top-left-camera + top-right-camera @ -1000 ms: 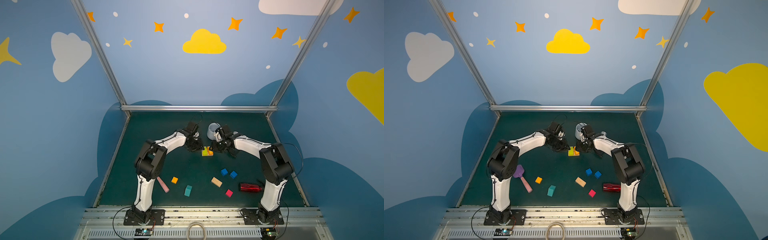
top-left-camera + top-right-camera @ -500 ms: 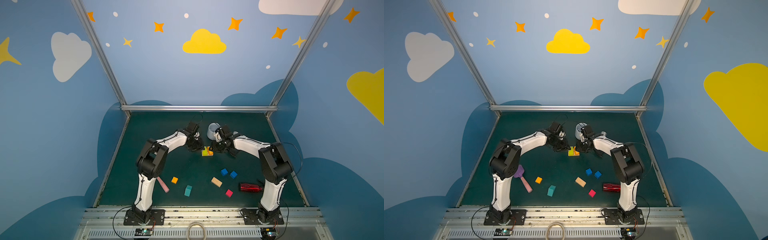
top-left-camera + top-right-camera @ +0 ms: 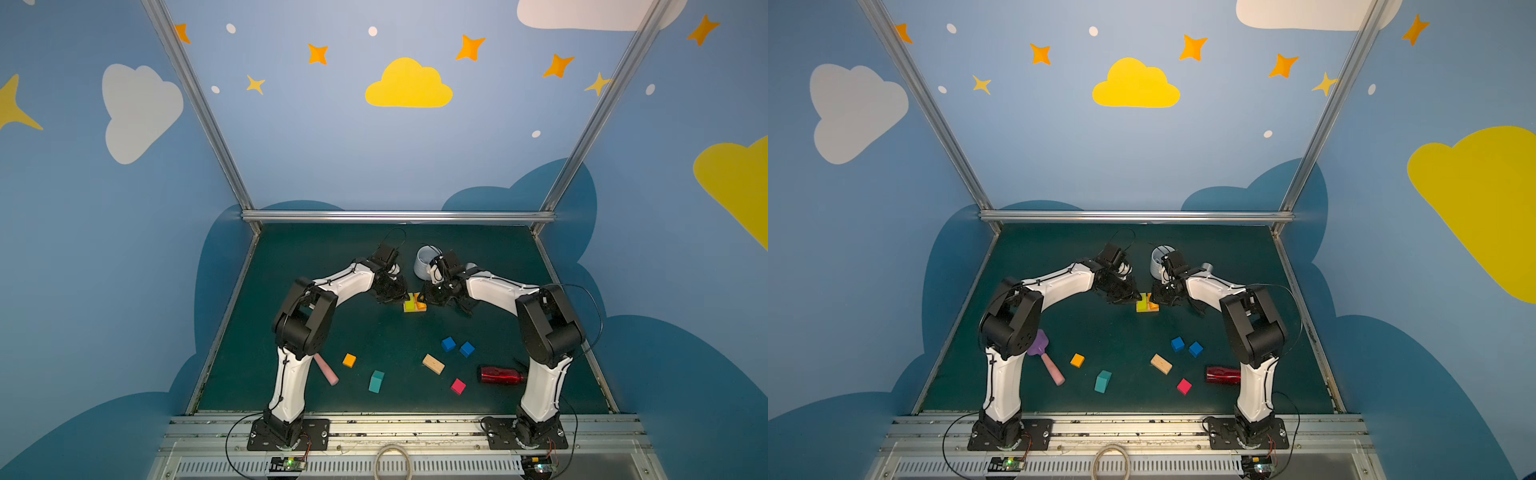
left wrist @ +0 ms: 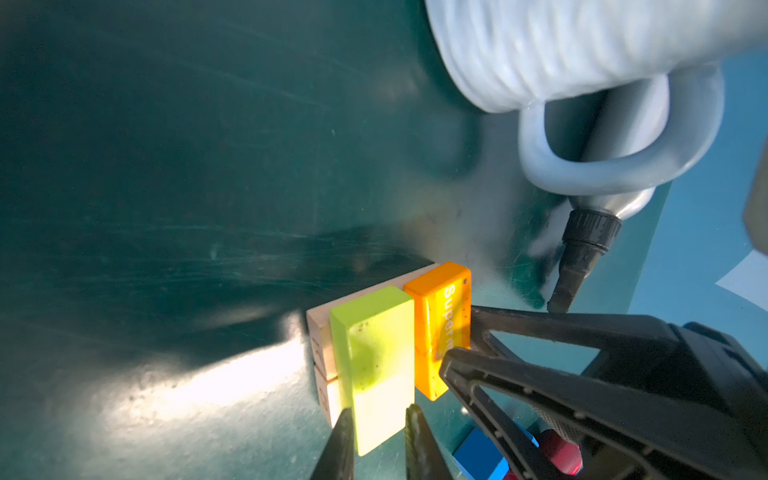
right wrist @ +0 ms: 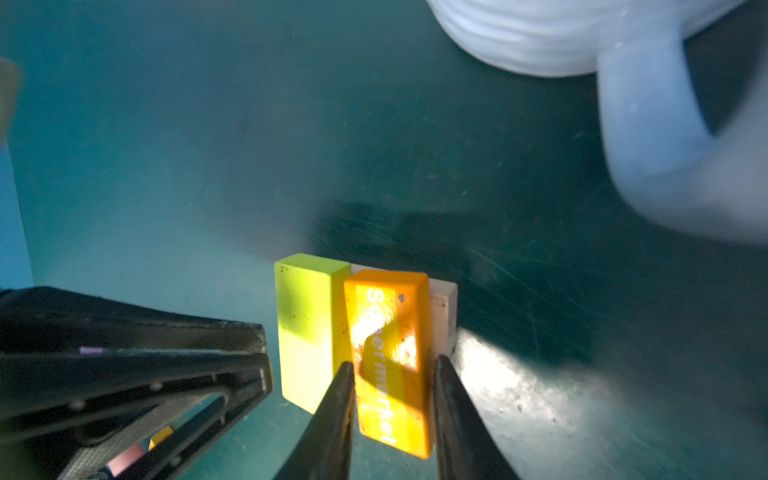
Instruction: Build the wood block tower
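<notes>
The tower (image 3: 414, 302) (image 3: 1147, 302) is a low stack at mid-table: tan bars (image 4: 322, 332) underneath, a yellow-green bar (image 4: 374, 349) and an orange bar (image 5: 388, 332) side by side on top. My left gripper (image 4: 380, 436) (image 3: 404, 296) is shut on the near end of the yellow-green bar. From the opposite side, my right gripper (image 5: 392, 415) (image 3: 424, 297) is shut on the orange bar. Loose wood blocks lie nearer the front: two blue cubes (image 3: 448, 344), a tan bar (image 3: 433, 364), a pink cube (image 3: 458, 386), a teal piece (image 3: 376, 381) and an orange cube (image 3: 349, 360).
A white mug (image 3: 426, 262) stands just behind the stack, close to the right wrist. A red bottle (image 3: 500, 375) lies by the right arm's base. The pink-handled purple spatula (image 3: 1050, 365) lies beside the left arm's base.
Both arms stay at the stack with hardly any shift. The jaws have narrowed slightly on their bars.
</notes>
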Action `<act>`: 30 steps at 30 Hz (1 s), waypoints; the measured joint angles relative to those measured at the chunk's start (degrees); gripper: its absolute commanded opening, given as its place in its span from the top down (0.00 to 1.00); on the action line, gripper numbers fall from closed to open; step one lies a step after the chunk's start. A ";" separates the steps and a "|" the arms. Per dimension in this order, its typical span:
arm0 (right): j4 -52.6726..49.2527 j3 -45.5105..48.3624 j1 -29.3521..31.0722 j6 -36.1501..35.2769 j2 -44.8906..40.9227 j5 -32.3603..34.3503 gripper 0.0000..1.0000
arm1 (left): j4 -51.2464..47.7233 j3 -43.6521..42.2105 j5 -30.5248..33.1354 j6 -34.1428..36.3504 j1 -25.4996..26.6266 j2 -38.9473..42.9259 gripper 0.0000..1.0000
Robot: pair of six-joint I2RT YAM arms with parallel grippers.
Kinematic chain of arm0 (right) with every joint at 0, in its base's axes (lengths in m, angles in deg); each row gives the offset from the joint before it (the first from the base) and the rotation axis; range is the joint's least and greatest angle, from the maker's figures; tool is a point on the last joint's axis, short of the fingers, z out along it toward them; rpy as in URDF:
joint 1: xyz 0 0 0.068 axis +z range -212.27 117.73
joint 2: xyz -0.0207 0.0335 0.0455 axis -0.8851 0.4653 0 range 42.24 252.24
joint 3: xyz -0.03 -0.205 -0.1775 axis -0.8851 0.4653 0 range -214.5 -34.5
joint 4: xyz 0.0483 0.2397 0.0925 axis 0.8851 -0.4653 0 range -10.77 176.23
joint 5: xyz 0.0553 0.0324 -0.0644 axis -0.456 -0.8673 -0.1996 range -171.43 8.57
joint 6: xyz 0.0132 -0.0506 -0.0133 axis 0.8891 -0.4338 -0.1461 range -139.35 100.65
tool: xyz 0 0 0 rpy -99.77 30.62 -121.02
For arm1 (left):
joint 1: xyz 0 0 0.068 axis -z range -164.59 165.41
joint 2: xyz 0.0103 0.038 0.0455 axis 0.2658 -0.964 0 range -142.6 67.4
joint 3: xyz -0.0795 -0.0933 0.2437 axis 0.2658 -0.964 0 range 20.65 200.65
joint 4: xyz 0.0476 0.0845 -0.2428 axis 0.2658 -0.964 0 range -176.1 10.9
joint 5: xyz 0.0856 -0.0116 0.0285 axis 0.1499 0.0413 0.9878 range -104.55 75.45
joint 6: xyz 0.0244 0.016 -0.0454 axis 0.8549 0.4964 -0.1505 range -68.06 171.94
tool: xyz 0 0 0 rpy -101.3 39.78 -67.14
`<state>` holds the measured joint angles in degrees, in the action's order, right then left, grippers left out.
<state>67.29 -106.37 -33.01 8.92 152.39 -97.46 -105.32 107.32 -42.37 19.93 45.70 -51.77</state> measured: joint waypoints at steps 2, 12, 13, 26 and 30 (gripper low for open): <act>0.02 0.00 -0.04 0.00 -0.02 -0.07 0.70 | -0.04 0.22 -0.02 -0.02 0.00 -0.09 0.77; 0.09 0.00 -0.07 0.02 0.00 -0.13 0.74 | 0.20 0.59 -0.24 -0.17 0.07 -1.11 0.79; 0.11 0.00 -0.07 0.02 0.00 -0.13 0.74 | 0.20 0.59 -0.26 -0.20 0.07 -1.14 0.79; 0.11 0.00 -0.07 0.02 0.00 -0.17 0.75 | 0.24 0.90 -0.52 -0.24 0.09 -1.16 0.80; 0.13 0.00 -0.07 0.02 -0.02 -0.28 0.75 | 0.20 1.07 -0.68 -0.24 0.11 -1.16 0.80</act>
<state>67.42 -106.37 -33.08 8.94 152.37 -97.74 -105.12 108.39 -43.04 19.69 45.81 -52.93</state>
